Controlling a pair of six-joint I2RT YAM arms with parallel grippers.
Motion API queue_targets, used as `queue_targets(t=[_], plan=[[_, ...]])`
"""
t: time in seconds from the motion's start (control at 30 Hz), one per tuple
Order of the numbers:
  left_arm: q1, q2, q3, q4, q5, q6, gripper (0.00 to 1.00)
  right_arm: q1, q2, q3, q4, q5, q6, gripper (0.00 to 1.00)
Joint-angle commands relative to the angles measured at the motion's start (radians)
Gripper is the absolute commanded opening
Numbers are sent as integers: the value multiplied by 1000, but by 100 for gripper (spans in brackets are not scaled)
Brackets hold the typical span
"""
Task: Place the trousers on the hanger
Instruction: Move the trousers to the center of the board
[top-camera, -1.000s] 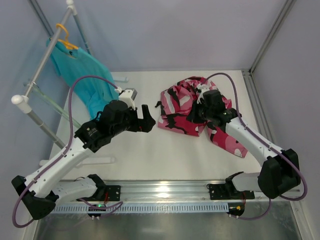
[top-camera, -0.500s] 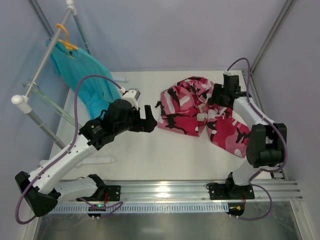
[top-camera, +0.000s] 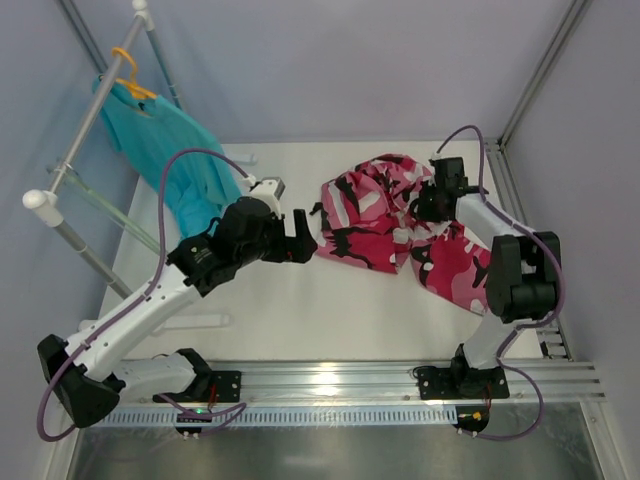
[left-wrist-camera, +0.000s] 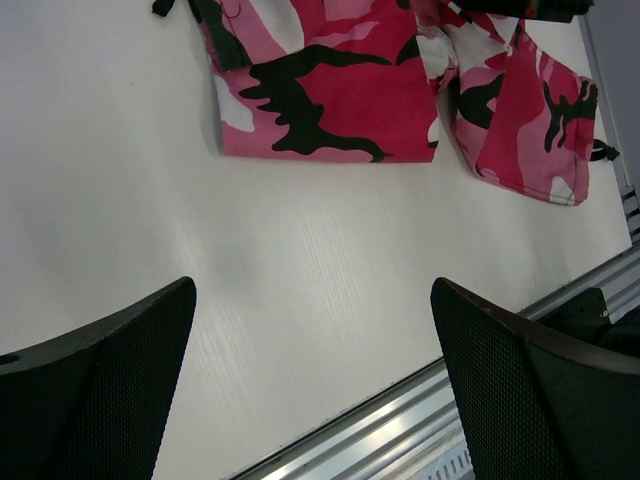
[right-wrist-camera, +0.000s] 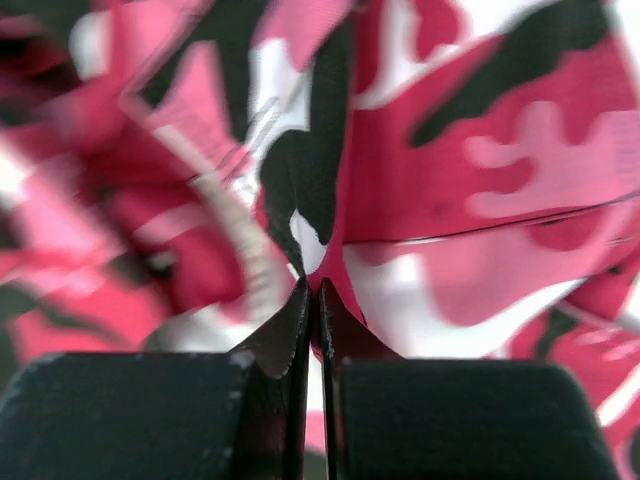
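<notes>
The pink camouflage trousers (top-camera: 370, 225) lie crumpled on the white table, right of centre. My right gripper (top-camera: 432, 205) is down on their upper right part. In the right wrist view it (right-wrist-camera: 312, 285) is shut, with a fold of the trousers (right-wrist-camera: 480, 150) pinched at its tips. My left gripper (top-camera: 300, 235) hovers just left of the trousers, wide open and holding nothing. The left wrist view shows this gripper (left-wrist-camera: 312, 290) above bare table, with the trousers (left-wrist-camera: 330, 100) ahead. The pale mint-green hanger (top-camera: 105, 205) hangs low on the rack at the far left.
A teal garment (top-camera: 170, 160) hangs from an orange hanger (top-camera: 128, 72) on the white tube rack (top-camera: 85, 130) at the left. A metal rail (top-camera: 330, 380) runs along the near table edge. Frame posts (top-camera: 540, 70) stand at the back right.
My right arm swung off the trousers' middle to the far right, opened, then came down on their upper right part and shut. The left gripper edged right, towards the trousers.
</notes>
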Motion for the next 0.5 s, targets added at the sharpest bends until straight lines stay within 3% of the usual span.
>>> queue_targets(t=[0.0,0.2,0.27,0.3,0.4,0.47], plan=[[2,49,-14,50,-42,-22,100,126,-201,-72,34,-130,75,4],[11,143,16,65,-73,-22,100,363,-398,-285,172,-166,322,6],[19,172,28,66,-85,-10,100,387,-449,-322,191,-166,357,16],[20,179,35,63,-85,-8,100,388,-467,-336,182,-135,369,29],[33,204,42,63,-81,-2,100,378,-525,-306,102,-8,315,50],[36,212,42,79,-76,1,100,351,-536,-273,56,29,297,54]])
